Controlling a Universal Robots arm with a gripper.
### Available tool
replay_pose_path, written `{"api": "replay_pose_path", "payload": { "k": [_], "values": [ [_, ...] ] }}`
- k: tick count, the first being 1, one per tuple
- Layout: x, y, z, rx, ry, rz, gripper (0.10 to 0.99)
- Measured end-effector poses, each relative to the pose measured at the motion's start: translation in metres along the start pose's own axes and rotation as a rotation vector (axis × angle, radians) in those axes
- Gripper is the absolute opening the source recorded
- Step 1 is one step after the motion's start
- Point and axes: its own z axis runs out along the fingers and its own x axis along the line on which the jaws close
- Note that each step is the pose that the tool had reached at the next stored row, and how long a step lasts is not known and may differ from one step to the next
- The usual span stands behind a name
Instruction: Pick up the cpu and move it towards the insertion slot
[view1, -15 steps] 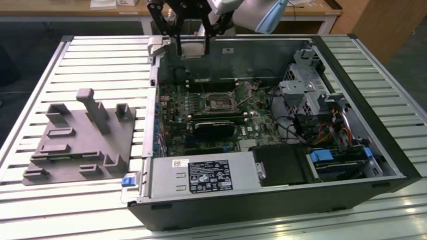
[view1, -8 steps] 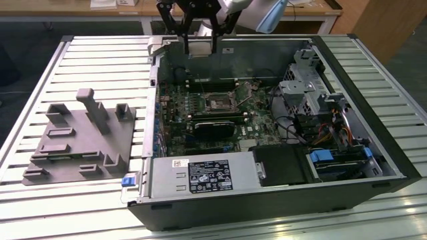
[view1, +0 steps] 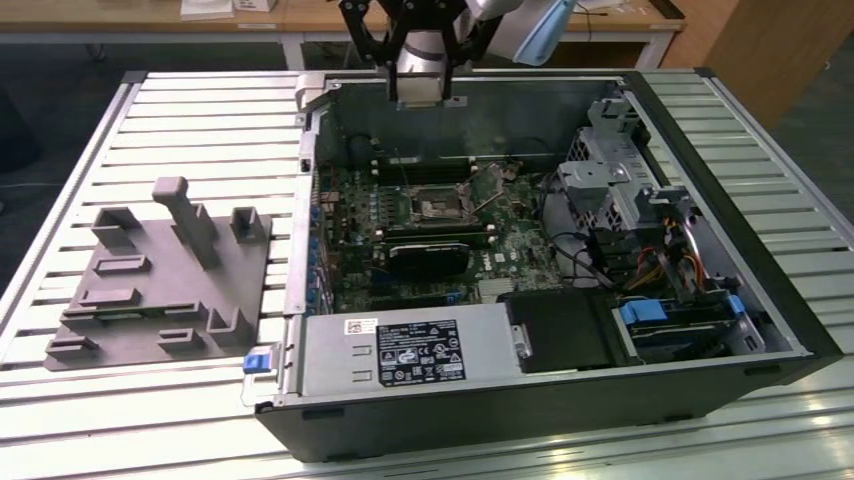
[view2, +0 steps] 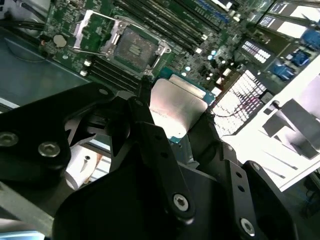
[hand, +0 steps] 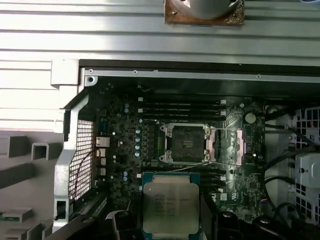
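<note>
Open black computer case (view1: 747, 300) on my slatted metal table (view1: 80, 140): green motherboard (view1: 507, 265) inside, carrying the insertion slot (hand: 186, 143), a silvery square frame round a dark centre, lid raised. My gripper (view2: 175, 122) has its black fingers (view2: 145, 125) closed on the cpu (hand: 171, 209), a flat square plate with a silvery-grey top, held above the board just short of the slot. Grey plastic fixture (view1: 160, 290) with pegs beside the case, near the table's edge.

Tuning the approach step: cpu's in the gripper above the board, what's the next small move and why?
Probably a short translation across the board toward the insertion slot, then lower. In the first wrist view the cpu, held in the gripper, sits offset from the open socket rather than over it, with memory slots between them.
</note>
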Motion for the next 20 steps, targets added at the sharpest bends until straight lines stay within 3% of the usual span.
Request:
{"api": "replay_pose_path", "payload": {
  "k": [20],
  "values": [
    [-0.0222,0.0463,0.0037,0.000,0.0001,0.000,0.545]
  ]
}}
